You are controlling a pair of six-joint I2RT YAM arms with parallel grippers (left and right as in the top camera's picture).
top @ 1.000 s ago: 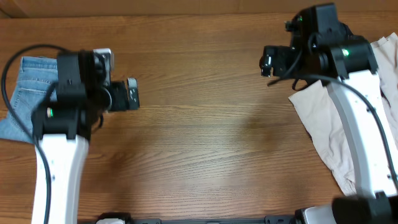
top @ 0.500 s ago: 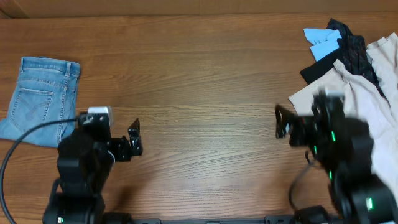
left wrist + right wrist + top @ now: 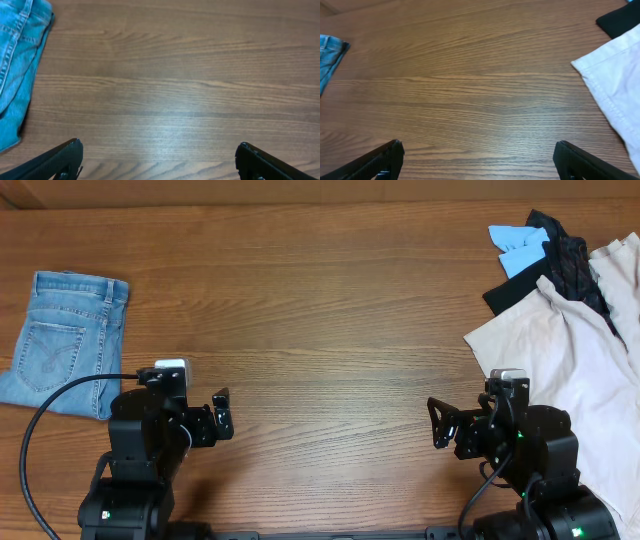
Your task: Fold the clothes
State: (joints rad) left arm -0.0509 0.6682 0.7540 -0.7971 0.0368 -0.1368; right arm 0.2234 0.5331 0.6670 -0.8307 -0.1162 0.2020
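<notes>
Although both arms sit low at the near edge of the table (image 3: pixel 330 310), with nothing in either grasp, several hazards can be read from this arrangement. The left gripper (image 3: pixel 222 423) has its jaws spread wide over bare wood, and the right gripper (image 3: pixel 438 425) likewise stands fully parted and empty; each wrist view shows only tabletop between the fingertips. The jeans (image 3: pixel 62 340) lie at the far left of the table as a compact bundle, back pocket upward, well apart from both grippers, and appear already folded. One lower layer pokes out at the bundle's near-left corner, so any nudge there could pull the stack askew. The likeliest cause would be the left arm's cable (image 3: pixel 24 465), which loops out just beside that corner and could catch the denim if the arm swings leftward. On the opposite side, the beige garment (image 3: pixel 570 370) spreads close to the right arm, with the black garment (image 3: pixel 560 265) and blue cloth (image 3: pixel 520 245) beyond it; a careless sweep could drag this pile. A reach into that heap would also take up the wrong cloth, judged from the task alone.
</notes>
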